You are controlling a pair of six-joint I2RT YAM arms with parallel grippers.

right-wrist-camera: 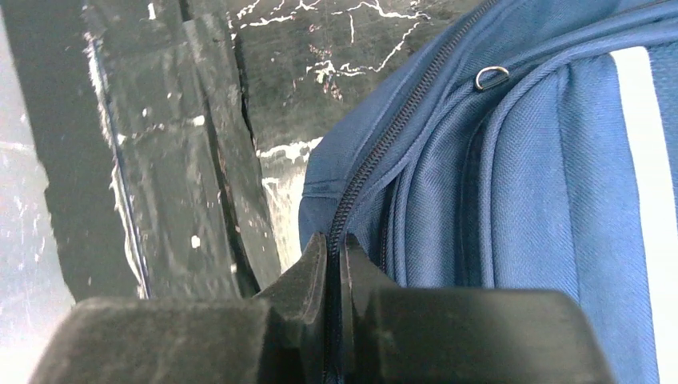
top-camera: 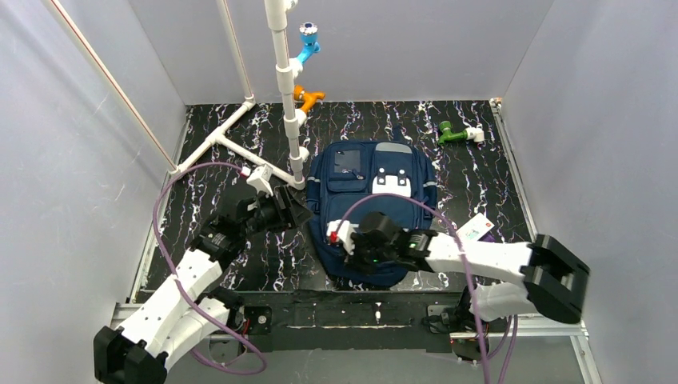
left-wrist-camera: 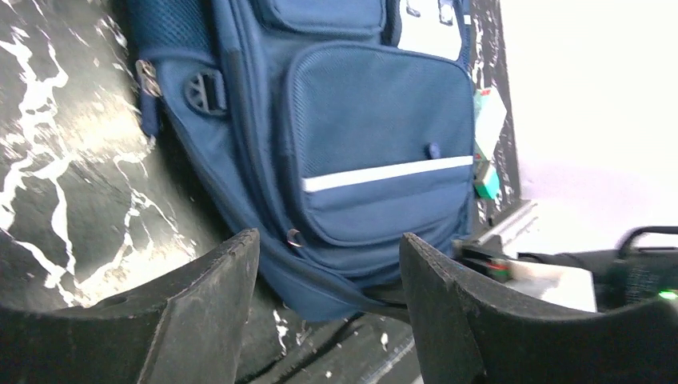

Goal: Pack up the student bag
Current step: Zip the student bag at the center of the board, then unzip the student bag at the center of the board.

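Note:
The student bag (top-camera: 352, 196), navy blue with a white patch, lies flat on the black marbled table, its top towards the back. In the left wrist view the bag (left-wrist-camera: 376, 112) shows its front pocket and grey stripe (left-wrist-camera: 388, 173). My left gripper (top-camera: 292, 210) is open and empty beside the bag's left edge; its fingers (left-wrist-camera: 329, 237) frame the bag's near corner without touching it. My right gripper (top-camera: 334, 234) is over the bag's near left corner. In the right wrist view it (right-wrist-camera: 334, 238) is shut on the bag's zip (right-wrist-camera: 376, 156), which runs closed between its fingers.
A white pipe frame (top-camera: 281, 80) with blue (top-camera: 308, 44) and orange (top-camera: 306, 98) fittings stands at the back left. A green fitting (top-camera: 453, 134) lies at the back right. A white card box (top-camera: 478, 230) lies right of the bag. Grey walls close in the table.

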